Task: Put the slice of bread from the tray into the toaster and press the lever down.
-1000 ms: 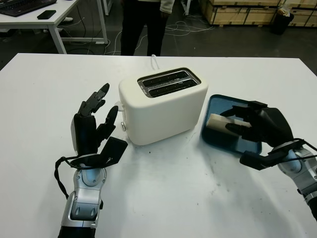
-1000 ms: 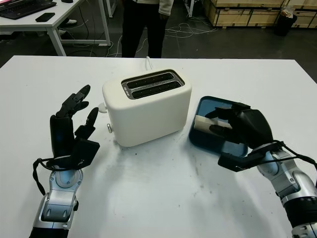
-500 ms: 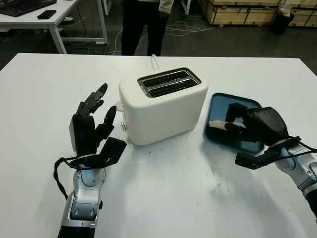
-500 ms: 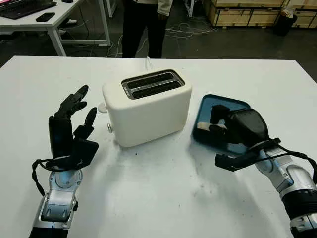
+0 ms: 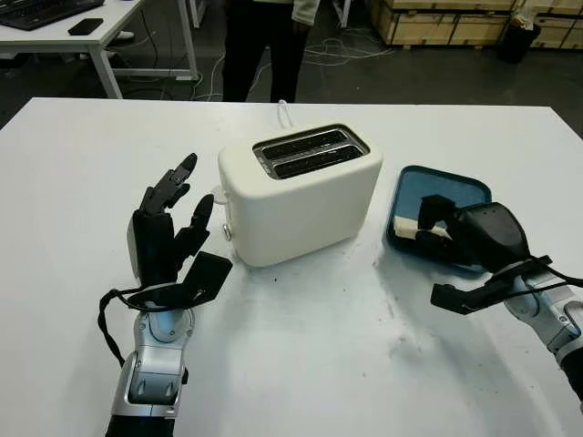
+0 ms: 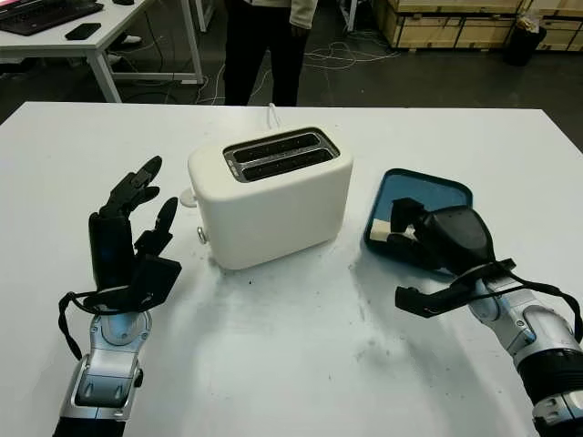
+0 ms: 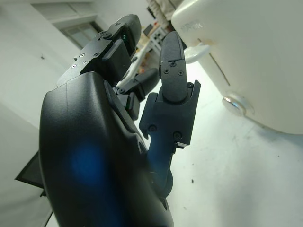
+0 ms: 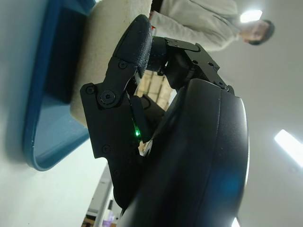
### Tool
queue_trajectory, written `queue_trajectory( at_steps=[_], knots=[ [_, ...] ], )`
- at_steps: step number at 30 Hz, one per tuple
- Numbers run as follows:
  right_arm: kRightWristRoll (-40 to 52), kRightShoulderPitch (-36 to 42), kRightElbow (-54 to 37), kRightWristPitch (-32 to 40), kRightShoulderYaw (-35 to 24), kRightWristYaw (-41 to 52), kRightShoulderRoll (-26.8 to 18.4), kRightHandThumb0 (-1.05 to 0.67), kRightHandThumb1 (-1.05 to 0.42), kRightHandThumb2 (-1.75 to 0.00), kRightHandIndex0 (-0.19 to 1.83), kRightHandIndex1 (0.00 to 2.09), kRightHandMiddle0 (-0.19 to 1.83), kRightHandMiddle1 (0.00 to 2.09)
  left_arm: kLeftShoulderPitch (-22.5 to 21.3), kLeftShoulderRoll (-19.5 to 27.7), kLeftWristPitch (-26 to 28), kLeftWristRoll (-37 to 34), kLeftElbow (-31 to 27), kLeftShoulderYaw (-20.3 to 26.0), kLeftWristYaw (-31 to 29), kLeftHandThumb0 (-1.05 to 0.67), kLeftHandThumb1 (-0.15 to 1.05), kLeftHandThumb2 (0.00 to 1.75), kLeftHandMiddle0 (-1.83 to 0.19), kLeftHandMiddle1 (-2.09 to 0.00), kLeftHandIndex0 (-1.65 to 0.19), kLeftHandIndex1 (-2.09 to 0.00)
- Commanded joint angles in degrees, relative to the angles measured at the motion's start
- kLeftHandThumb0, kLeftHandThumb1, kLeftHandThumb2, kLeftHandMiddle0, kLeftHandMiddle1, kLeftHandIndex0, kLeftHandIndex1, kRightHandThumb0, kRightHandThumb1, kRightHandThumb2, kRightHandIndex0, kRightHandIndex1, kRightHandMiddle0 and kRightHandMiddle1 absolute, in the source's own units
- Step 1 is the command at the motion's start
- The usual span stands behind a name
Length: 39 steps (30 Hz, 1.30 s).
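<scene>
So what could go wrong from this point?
The right hand closes on the bread right over the tray, so lifting could drag or tip the tray. The toaster stands close beside it, so the hand might bump it. The left hand is open, not steadying the toaster.

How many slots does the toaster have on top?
2: both slots run side by side along the top of the toaster, one farther from the robot, one nearer; both look empty.
</scene>
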Motion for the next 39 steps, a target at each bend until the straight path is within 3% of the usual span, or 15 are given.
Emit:
queue_trajectory(
  at_steps=[1, 20, 25, 36, 39],
  knots=[
    [0.0, -1.1, 0.5, -1.4, 0.3, -1.5, -0.3, -0.64, -0.92, -0.84, 0.92, 1.75, 0.36, 1.75, -0.1, 0.1, -0.4, 0.1, 0.0, -0.2, 0.4, -0.39, 0.92, 0.34, -0.36, -0.89, -0.64, -0.01],
    [1.8, -0.8, -2.8, -8.8, -4.6, -10.3, -1.3, -0.59, -0.92, -0.77, 0.17, 1.75, 0.10, 1.75, 0.2, 0.4, -0.5, -0.3, 0.1, -0.5, -0.4, -0.37, 0.92, 0.37, -0.34, -0.89, -0.63, 0.00],
    [1.5, -0.7, -3.9, -8.5, -5.8, -10.6, -1.8, -0.58, -0.92, -0.71, 0.22, 1.75, 0.11, 1.75, 0.3, 0.2, -0.5, -0.1, 0.0, -0.6, 0.0, -0.37, 0.92, 0.36, -0.35, -0.89, -0.63, -0.01],
    [-0.7, -0.3, -3.5, -5.2, -4.1, -8.2, -1.6, -0.63, -0.92, -0.78, 0.31, 1.75, 0.14, 1.75, 0.1, 0.0, -0.6, -0.3, 0.1, -0.5, 0.1, -0.38, 0.92, 0.36, -0.35, -0.88, -0.63, -0.01],
    [-0.5, 2.0, -5.4, -4.9, -3.7, -6.5, -2.2, -0.71, -0.92, -0.73, 0.31, 1.75, 0.08, 1.74, 0.2, 0.0, -0.3, -0.2, -0.1, -0.5, 0.0, -0.39, 0.92, 0.36, -0.35, -0.89, -0.63, -0.01]
  ],
)
